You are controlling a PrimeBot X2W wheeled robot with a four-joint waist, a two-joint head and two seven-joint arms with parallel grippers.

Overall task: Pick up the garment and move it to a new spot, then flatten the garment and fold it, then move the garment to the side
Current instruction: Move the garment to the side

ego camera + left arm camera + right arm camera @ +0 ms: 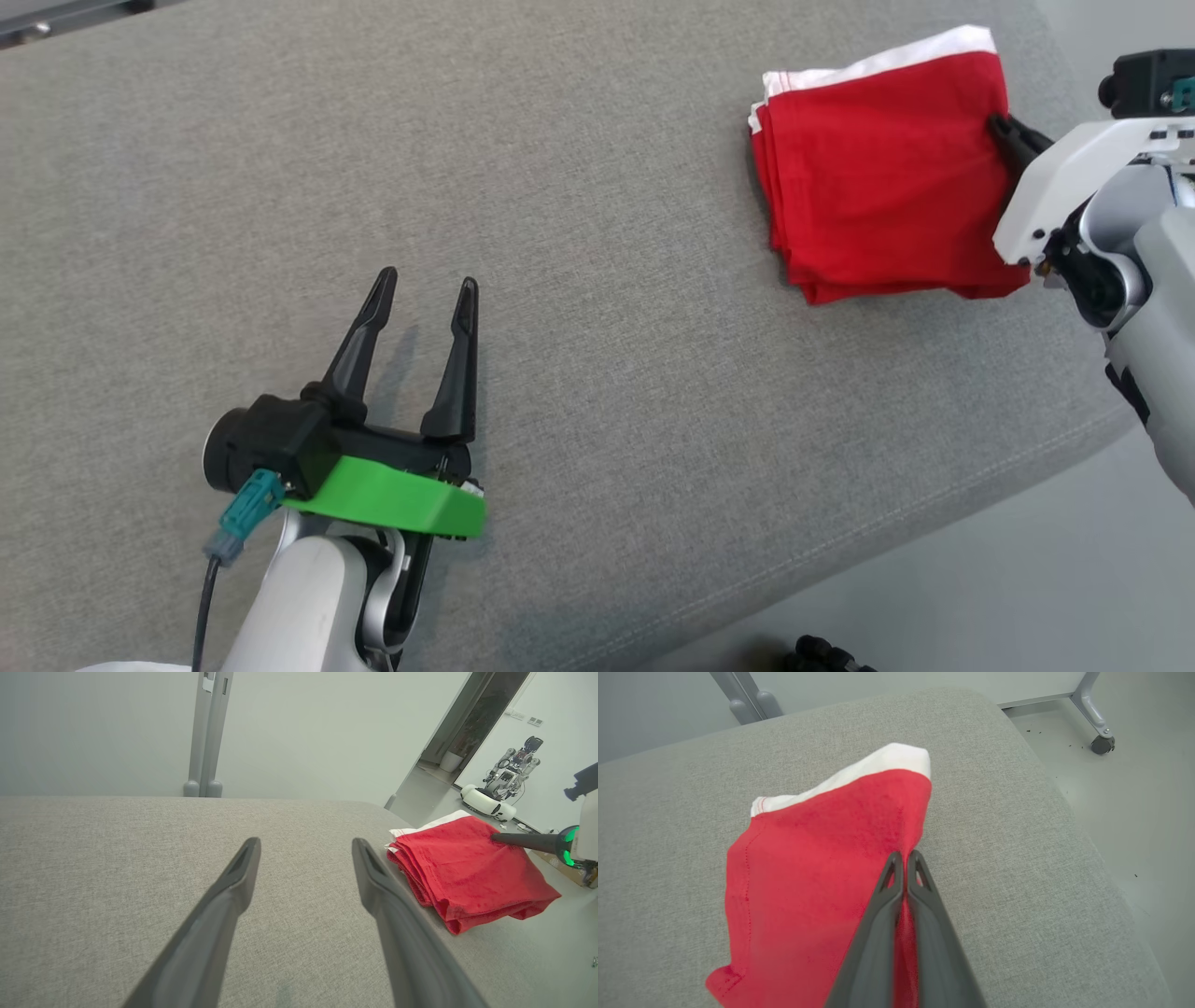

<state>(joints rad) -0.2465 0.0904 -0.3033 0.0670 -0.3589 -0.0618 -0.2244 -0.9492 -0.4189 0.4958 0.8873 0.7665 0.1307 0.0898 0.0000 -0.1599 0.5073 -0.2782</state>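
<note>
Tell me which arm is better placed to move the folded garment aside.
Right. The right gripper is shut on the edge of the folded red garment, while the left gripper stands open over the grey cushion, apart from it.

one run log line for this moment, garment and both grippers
garment: red, folded, on grey cushion | right gripper: shut on garment edge | left gripper: open, empty

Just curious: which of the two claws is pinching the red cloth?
The right gripper, shut on the red garment at its edge; the left gripper stands open.
</note>
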